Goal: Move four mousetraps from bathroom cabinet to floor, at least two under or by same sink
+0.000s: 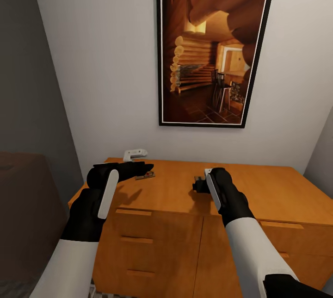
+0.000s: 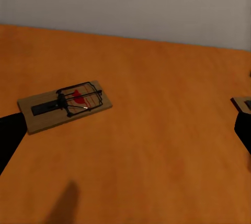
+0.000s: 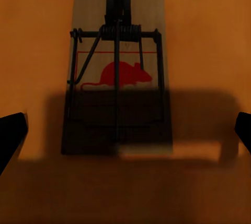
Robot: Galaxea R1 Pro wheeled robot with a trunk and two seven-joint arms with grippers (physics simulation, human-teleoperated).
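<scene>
On top of the cabinet point(image 1: 199, 196), which stands against a pale wall, two mousetraps can be seen. One mousetrap point(image 1: 145, 176) lies flat on the orange-brown surface, near the back left part, just beside the tip of the left end effector point(image 1: 138, 167). In the left wrist view this mousetrap point(image 2: 65, 106) lies at an angle, with its dark wire and red mark facing up, and nothing touches it. The left end effector is released: its dark fingertips stand wide apart at the two edges of that view, and it holds nothing.

The right end effector point(image 1: 200, 184) is low over the middle of the surface, directly over a second mousetrap point(image 3: 119, 83). In the right wrist view this trap lies lengthwise between the two fingertips point(image 3: 11, 138), with the red mouse picture and the spring clearly visible. The fingertips are well apart on each side of the board and do not touch it, so this end effector is released also.

A small white part of the robot's left wrist shows at the back left. Above the cabinet hangs a framed picture point(image 1: 213, 48) of a log interior. The drawer fronts of the cabinet appear closed.
</scene>
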